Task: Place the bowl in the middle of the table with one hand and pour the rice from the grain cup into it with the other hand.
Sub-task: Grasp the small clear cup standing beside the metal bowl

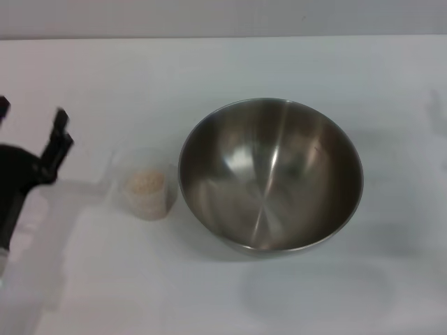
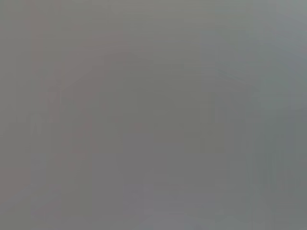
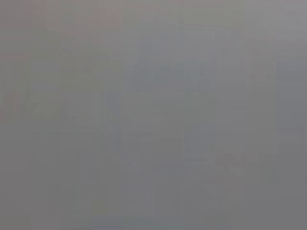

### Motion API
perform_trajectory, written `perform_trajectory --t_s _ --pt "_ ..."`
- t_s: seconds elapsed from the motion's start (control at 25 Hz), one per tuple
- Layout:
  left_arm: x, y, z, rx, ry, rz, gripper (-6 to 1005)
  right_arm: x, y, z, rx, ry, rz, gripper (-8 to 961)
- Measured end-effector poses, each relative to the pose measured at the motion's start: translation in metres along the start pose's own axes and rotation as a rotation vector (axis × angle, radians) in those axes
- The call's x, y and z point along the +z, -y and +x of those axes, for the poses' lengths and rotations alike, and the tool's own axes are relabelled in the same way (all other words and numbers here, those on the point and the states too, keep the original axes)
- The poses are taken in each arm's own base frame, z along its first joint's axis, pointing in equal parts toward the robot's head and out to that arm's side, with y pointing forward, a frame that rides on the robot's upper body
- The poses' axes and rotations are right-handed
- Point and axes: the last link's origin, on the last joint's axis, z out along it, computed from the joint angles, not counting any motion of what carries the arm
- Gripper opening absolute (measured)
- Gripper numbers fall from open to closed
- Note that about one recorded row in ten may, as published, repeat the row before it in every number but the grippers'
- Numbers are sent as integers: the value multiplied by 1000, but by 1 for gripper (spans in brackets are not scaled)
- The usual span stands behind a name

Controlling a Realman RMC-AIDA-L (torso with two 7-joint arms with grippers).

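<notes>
Stainless steel, the bowl [image 1: 270, 174] is sitting upright and empty near the middle of the white table [image 1: 209, 70]. Just beside it on its left, the grain cup [image 1: 145, 185] is standing upright, holding rice [image 1: 144, 183]. Near the cup at the left edge, the left gripper [image 1: 31, 115] is hovering with fingers spread wide, gripping nothing. Both wrist views are showing only featureless grey.

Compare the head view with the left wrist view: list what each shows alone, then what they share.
Only the head view: the bowl standing empty on the table, the grain cup just to its left holding rice, and the left pincer open near the left edge, apart from the cup. The right pincer is out of sight.
Only the left wrist view: nothing recognisable, just a flat grey field.
Shared: nothing identifiable.
</notes>
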Motion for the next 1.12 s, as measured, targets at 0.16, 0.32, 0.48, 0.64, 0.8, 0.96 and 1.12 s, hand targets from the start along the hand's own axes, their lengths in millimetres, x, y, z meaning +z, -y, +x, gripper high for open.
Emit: perform_trajectory --t_s 0.16,0.32,0.48,0.64,0.8,0.96,1.12 --pt "-17 -3 -4 -2 35 -2 804 1 13 0 -23 -6 37 584" --pt "-27 -12 -9 -11 73 -52 804 8 17 1 -50 -13 34 584" --pt "-34 -19 -17 -7 131 -97 803 15 17 2 -63 -14 21 584" --pt "-37 -21 -23 -9 173 -110 803 22 17 2 -70 -14 12 584" --pt "-35 -24 -28 -11 212 -122 802 26 17 2 -72 -16 7 584" --pt "-32 -26 -33 -9 245 -131 802 27 17 2 -73 -15 5 584" --pt "-28 -25 -36 -5 259 -133 801 28 17 2 -73 -15 5 584"
